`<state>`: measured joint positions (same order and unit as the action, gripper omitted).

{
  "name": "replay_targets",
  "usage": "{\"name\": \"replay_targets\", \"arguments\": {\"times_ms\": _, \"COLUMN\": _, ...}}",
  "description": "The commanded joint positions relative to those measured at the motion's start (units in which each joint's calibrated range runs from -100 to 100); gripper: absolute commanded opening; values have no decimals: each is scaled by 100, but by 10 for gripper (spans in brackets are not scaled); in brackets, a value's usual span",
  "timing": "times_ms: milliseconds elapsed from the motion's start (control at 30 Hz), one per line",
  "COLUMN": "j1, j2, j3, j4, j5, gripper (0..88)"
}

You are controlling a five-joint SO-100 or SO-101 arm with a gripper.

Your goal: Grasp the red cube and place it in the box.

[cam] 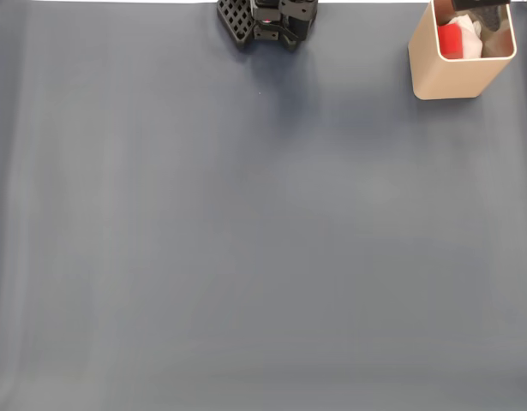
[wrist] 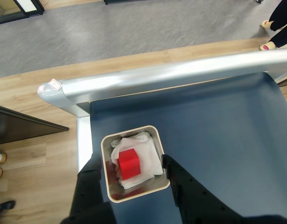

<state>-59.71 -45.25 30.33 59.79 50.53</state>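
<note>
Red cube (wrist: 129,164) on white crumpled lining inside upright tan box (wrist: 134,195)

- Small bright red matte cube (wrist: 130,163), plain faces.
- Tall beige rounded-corner box (wrist: 134,193), white crumpled lining inside.
- Flat dark blue-grey table mat (cam: 246,240), unpatterned.
- Black plastic gripper (wrist: 134,184) fingers.
- Silvery metal table edge rail (wrist: 171,72).
- Light brown wood-grain floor (wrist: 36,172).

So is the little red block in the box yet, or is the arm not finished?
It looks done: the red cube lies inside the box on crumpled white paper. The gripper is open above the box, its fingers straddling it and holding nothing. Left, probably, is pulling the arm back.
</note>
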Motion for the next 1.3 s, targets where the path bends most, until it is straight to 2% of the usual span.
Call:
{"name": "replay_targets", "arguments": {"times_ms": 0, "j1": -3, "j2": -118, "j3": -15, "j4": -115, "j5": -15, "gripper": 354}}
{"name": "replay_targets", "arguments": {"times_ms": 1033, "j1": 32, "j2": -265, "j3": 39, "j4": -82, "j5": -137, "gripper": 352}}
{"name": "replay_targets", "arguments": {"times_ms": 1133, "j1": 111, "j2": -282, "j3": 48, "j4": -58, "j5": -137, "gripper": 271}}
{"name": "replay_targets", "arguments": {"times_ms": 1267, "j1": 288, "j2": -282, "j3": 48, "j4": 41, "j5": -186, "gripper": 62}}
